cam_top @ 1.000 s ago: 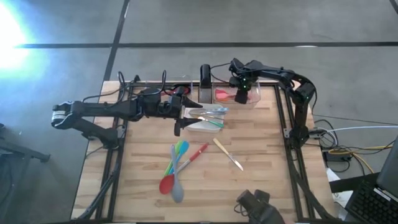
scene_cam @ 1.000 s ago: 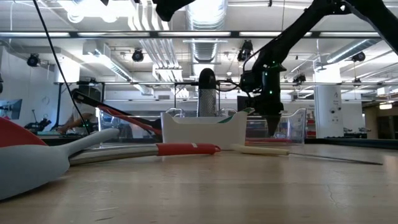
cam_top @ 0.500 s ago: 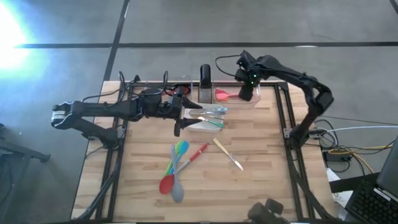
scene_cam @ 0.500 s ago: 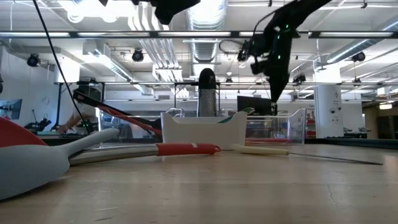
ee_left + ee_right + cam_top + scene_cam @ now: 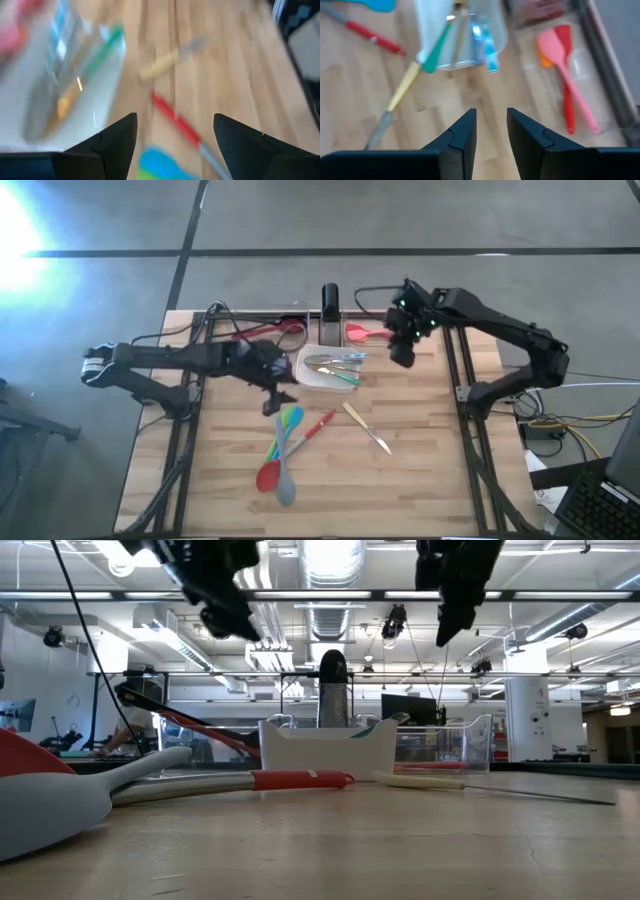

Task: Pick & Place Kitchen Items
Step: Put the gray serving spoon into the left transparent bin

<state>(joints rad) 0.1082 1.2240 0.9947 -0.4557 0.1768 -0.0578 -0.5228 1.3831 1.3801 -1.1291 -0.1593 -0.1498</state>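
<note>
Loose kitchen items lie flat on the wooden table: a cluster of blue, green, red and grey spoons (image 5: 280, 450), a red-handled utensil (image 5: 316, 426) and a cream-handled knife (image 5: 366, 428). More cutlery lies in the white dish (image 5: 312, 381). Pink and red spatulas (image 5: 565, 70) lie in the clear bin (image 5: 408, 345) at the far right. My left gripper (image 5: 175, 130) hangs open above the blue spoon (image 5: 160, 162), tipped down, holding nothing. My right gripper (image 5: 491, 127) hovers high beside the clear bin, its fingers a little apart, with nothing between them.
A second clear bin (image 5: 262, 330) with red utensils stands at the far left. A dark upright post (image 5: 330, 305) rises at the middle of the far edge. Black frame rails run along both table sides. Bare wood shows toward the near edge.
My right gripper has risen out of the clear bin and come toward the near and right edges, tipping up from straight down. My left gripper has tipped downward and sunk a little toward the near edge, over the loose spoons. No item has moved.
</note>
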